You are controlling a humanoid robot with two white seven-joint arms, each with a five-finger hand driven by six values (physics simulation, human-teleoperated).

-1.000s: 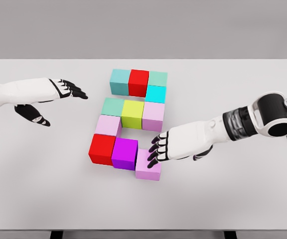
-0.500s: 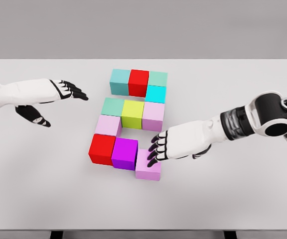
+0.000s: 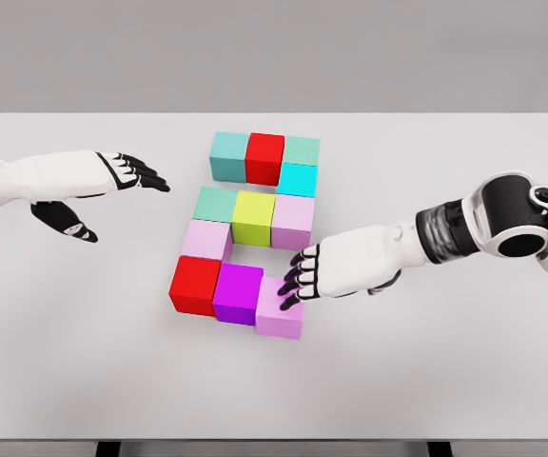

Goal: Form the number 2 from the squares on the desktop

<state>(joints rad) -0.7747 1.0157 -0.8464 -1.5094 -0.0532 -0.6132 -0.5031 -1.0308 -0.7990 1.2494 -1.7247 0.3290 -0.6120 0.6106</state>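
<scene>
The pale lilac cube (image 3: 279, 311) sits at the near right end of the bottom row, its left face against the magenta cube (image 3: 238, 293), though it lies a little nearer to me than its neighbours. My right hand (image 3: 323, 273) lies on it from the right, palm down, the black fingers (image 3: 293, 286) extended and slightly spread, tips pressing its top and right edge; they grip nothing. My right forearm runs back to the right, up to the dark elbow joint near the picture's edge.

Left of the magenta cube stands a red cube (image 3: 195, 284). Above it the figure goes on: a lilac cube (image 3: 206, 239), then a row of mint, yellow-green (image 3: 253, 216) and lilac, then a cyan cube (image 3: 297, 179), then a top row of teal, red (image 3: 265, 157) and mint.

My left hand (image 3: 88, 186) hovers well apart to the left of the blocks, fingers straight and relaxed, pointing right, thumb hanging down, holding nothing.

The bench (image 3: 464, 362) is a plain white top; behind it is a flat grey wall.
</scene>
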